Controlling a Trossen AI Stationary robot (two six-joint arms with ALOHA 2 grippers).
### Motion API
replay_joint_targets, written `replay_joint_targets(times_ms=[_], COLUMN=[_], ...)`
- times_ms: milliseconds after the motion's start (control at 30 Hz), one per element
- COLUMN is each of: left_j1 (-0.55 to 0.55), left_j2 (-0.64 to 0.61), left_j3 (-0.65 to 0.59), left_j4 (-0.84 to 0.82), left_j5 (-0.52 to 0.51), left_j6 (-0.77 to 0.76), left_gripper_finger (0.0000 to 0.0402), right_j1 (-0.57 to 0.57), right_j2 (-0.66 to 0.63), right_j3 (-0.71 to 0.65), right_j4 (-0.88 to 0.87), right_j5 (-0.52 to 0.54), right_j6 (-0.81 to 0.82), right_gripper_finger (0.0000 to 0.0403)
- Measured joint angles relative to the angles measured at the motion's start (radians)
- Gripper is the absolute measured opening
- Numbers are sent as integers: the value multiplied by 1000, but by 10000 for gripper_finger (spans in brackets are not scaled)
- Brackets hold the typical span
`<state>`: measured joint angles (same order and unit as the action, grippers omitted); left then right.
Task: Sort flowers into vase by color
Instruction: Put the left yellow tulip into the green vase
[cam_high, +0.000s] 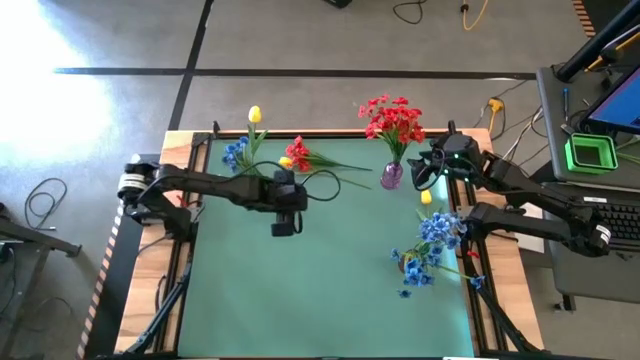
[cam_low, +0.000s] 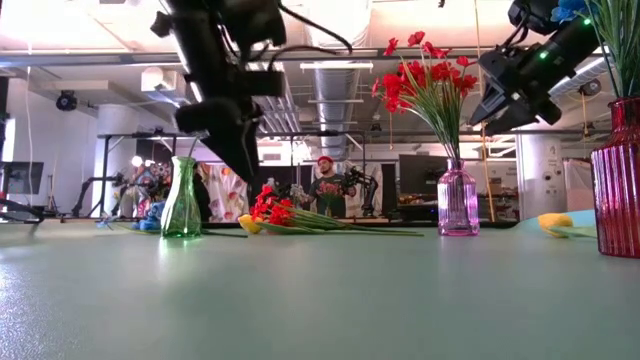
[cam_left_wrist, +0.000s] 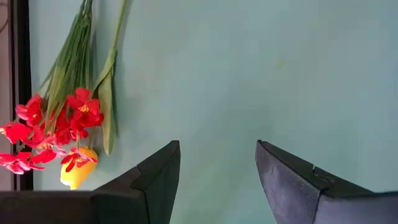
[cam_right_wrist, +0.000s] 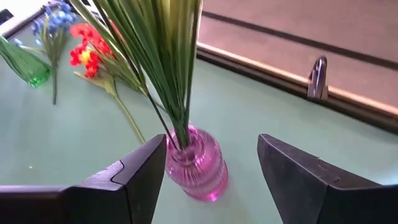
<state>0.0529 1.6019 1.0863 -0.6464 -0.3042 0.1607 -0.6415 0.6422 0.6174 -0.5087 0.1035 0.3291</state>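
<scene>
High view: the left gripper (cam_high: 284, 226) is hanging released over bare mat near the far edge, beside red flowers (cam_high: 300, 157) lying with stems toward the right edge.

Low view: the pink vase (cam_low: 457, 203) is holding its red bunch (cam_low: 425, 75) upright.

Right wrist view: the right gripper (cam_right_wrist: 211, 168) is standing open, empty, beside that vase.

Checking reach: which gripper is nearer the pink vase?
Right. The right gripper hangs open just beside the pink vase; the left gripper hovers open over mid-table, well off to the vase's side.
</scene>
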Motion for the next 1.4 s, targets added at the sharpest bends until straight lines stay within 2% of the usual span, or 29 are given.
replay_joint_targets(times_ms=[267, 400, 567, 900, 1067, 1300, 1400], left_j1=[8, 14, 50, 129, 159, 205, 229], left_j2=[77, 104, 130, 213, 248, 285, 314], left_j3=[0, 0, 0, 0, 0, 0, 0], left_j4=[107, 220, 390, 558, 620, 649, 707], left_j5=[-3, -45, -45, -43, 20, 42, 110], left_j6=[72, 140, 228, 273, 294, 324, 325], left_gripper_finger=[196, 196, 196, 196, 196, 196, 196], right_j1=[0, 0, 0, 0, 0, 0, 0], right_j2=[0, 0, 0, 0, 0, 0, 0], right_j3=[28, 68, 97, 101, 101, 101, 101], right_j4=[-183, -259, -260, -256, -245, -241, -240], right_j5=[-2, -1, 0, 1, 1, 2, 2], right_j6=[61, 65, 63, 57, 56, 57, 57], right_gripper_finger=[244, 241, 240, 241, 238, 238, 238])
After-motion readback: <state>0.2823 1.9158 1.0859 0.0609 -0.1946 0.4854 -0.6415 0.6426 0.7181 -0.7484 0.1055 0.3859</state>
